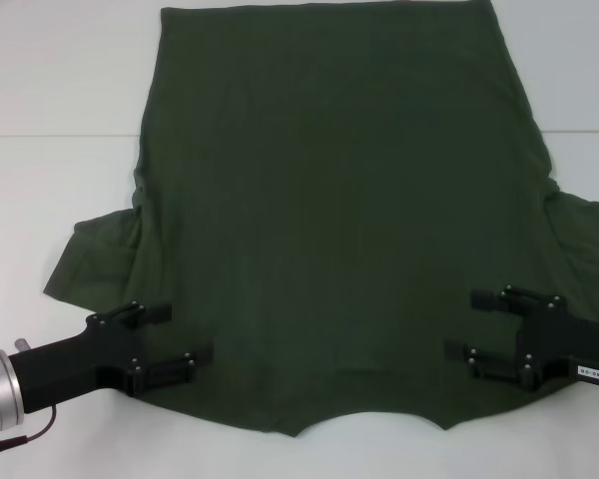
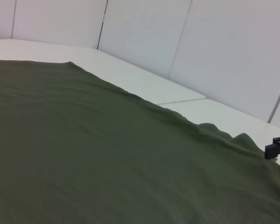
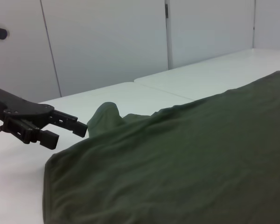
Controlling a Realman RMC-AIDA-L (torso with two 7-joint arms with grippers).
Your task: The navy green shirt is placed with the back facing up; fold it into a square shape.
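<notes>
Your head view cuts off the far end of the navy green shirt (image 1: pixel 329 200) at the top edge, so you cannot see that hem, and the right sleeve runs off the right edge of the frame. Neither wrist view shows its own arm's fingers; each shows only cloth, the white table (image 1: pixel 60 90) and the other arm's gripper farther off.

The shirt lies spread flat on the table, neckline toward you at the near edge, sleeves fanned out to both sides. Your left gripper (image 1: pixel 191 337) sits over the near left part of the shirt, beside the left sleeve, its two fingers spread apart and pointing inward over the fabric. Your right gripper (image 1: pixel 459 323) mirrors it over the near right part, fingers likewise apart. You cannot tell whether the fingertips touch the cloth.

The fabric is plain, matte, dark olive, soft, with shallow ripples and a bunched fold at the left sleeve (image 3: pixel 105 116).
</notes>
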